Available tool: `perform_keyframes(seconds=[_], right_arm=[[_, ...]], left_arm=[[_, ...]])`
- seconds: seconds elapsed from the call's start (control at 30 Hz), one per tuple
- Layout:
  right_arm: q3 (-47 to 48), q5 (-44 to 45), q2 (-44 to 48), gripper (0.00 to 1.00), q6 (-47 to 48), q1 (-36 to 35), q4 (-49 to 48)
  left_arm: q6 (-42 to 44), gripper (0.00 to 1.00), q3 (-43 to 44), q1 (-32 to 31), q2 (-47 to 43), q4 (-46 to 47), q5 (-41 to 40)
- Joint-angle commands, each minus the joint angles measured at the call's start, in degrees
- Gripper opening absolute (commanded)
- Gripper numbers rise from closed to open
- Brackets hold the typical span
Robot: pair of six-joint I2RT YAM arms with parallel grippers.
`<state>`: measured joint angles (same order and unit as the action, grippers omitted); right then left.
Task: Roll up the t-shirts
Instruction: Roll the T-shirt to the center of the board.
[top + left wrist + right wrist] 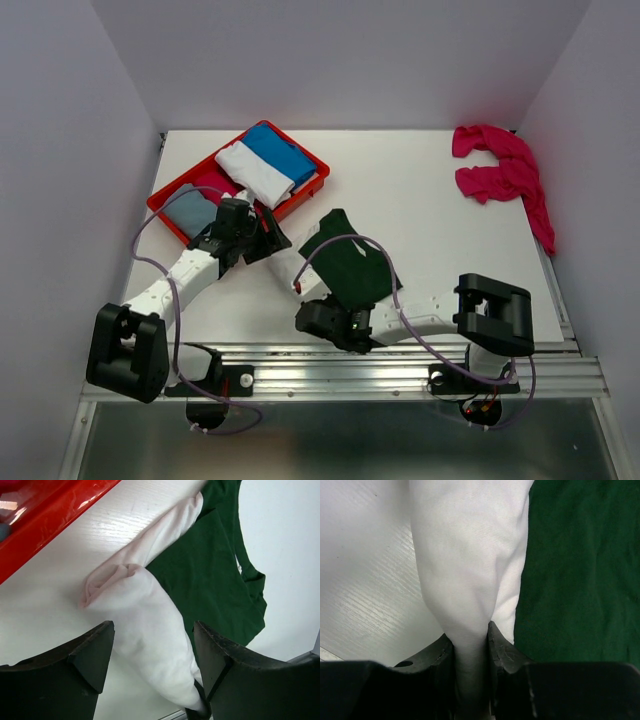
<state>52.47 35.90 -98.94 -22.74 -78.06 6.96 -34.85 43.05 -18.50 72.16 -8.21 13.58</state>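
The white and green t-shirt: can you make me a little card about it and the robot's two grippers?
t-shirt: white part rolled into a tube, green part flat beside it
left gripper: open, one finger on each side of the roll
right gripper: shut on the white cloth
red tray: far left, folded clothes inside
pink t-shirt: crumpled in the far right corner

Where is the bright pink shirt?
In the top view, the pink shirt lies crumpled at the far right corner of the table, across from the red tray.
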Motion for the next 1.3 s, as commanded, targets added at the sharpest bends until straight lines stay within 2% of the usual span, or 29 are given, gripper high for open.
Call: perform_keyframes(seconds=[0.0,0.03,0.07,0.1,0.13,0.2,0.23,0.43,0.67,0.9,1.2,1.27], right_arm=[[-2.45,-4.08,-0.03,0.01,-1.78,-0.07,-1.60],[-2.37,-3.82,-0.03,0.01,-1.43,-0.07,-1.08],[-2.11,-3.56,-0.03,0.05,-1.25,-0.07,0.32],[-1.58,-2.77,0.06,0.32,-0.64,-0.07,1.29],[-0.36,-2.33,0.32,0.50,-0.29,-0.07,2.17],[1.05,-1.19,1.28,0.76,1.11,-0.07,4.81],[2.01,-0.57,1.55,0.79,1.47,-0.59,5.77],[10.71,1.45,1.73,0.83,3.23,-1.13,14.55],[21.00,6.81,-4.24,0.81,6.13,-1.13,17.47],[28.48,10.94,-15.92,0.81,9.82,-1.13,17.47],[27.60,13.93,-18.92,0.78,8.15,-0.60,17.38],[26.81,13.76,-19.62,0.74,6.75,0.10,17.39]], left_arm=[[-0.30,0.74,-2.35,0.22,-0.53,-1.55,-1.19],[-0.39,0.74,-2.44,0.22,-0.62,-1.46,-1.02],[-0.48,0.73,-2.27,0.22,-0.97,-1.55,-1.10],[-0.48,0.73,-2.09,0.22,-1.32,-2.07,-1.36],[-0.48,0.73,-1.22,0.22,-1.58,-2.60,-1.63],[-0.39,0.73,0.19,0.31,-2.37,-4.96,-2.68],[-0.13,0.72,1.15,0.57,-2.64,-6.11,-3.12],[0.75,0.70,11.07,3.29,-4.66,-15.25,-5.23],[3.47,0.70,19.17,8.13,-5.98,-21.58,-5.50],[5.23,0.70,19.71,14.37,-6.77,-22.73,-3.04],[6.81,0.69,16.81,18.06,-7.82,-22.03,-0.67],[6.55,0.69,16.11,18.06,-7.91,-21.85,-0.05]])
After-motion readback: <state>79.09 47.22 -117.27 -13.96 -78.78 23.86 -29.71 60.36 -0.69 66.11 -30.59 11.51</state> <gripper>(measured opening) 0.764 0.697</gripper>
